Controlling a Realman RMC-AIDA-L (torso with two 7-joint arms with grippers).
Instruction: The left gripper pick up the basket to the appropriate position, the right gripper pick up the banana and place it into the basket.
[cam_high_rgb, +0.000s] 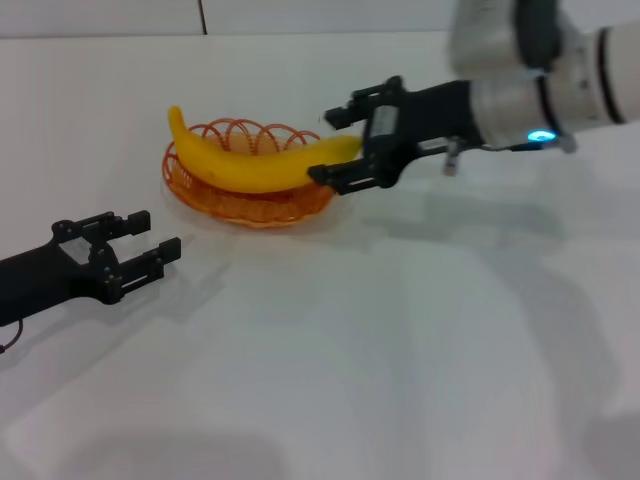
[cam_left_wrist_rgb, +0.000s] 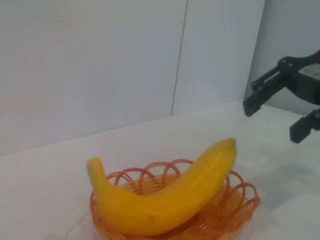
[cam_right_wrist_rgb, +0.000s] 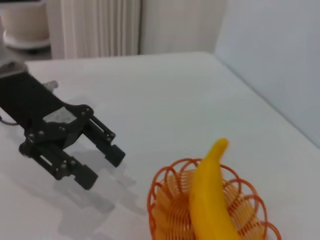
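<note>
Curved smooth yellow banana lies lengthwise in shallow orange looped-wire basket, ends overhanging the rim. Black right gripper spread wide above and beside the banana's end, gripping nothing. Black left gripper open, empty, near the basket.

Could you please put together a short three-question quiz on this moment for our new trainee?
1. True or false: the banana lies in the basket.
2. Which end effector is nearest the banana's end: (a) left, (b) right?
3. What is the left end effector holding?

Key:
1. True; it rests across the orange basket.
2. (b); the right end effector sits open above and beside that end, with no contact visible.
3. Nothing; it is open, just above the table, apart from the basket.
</note>
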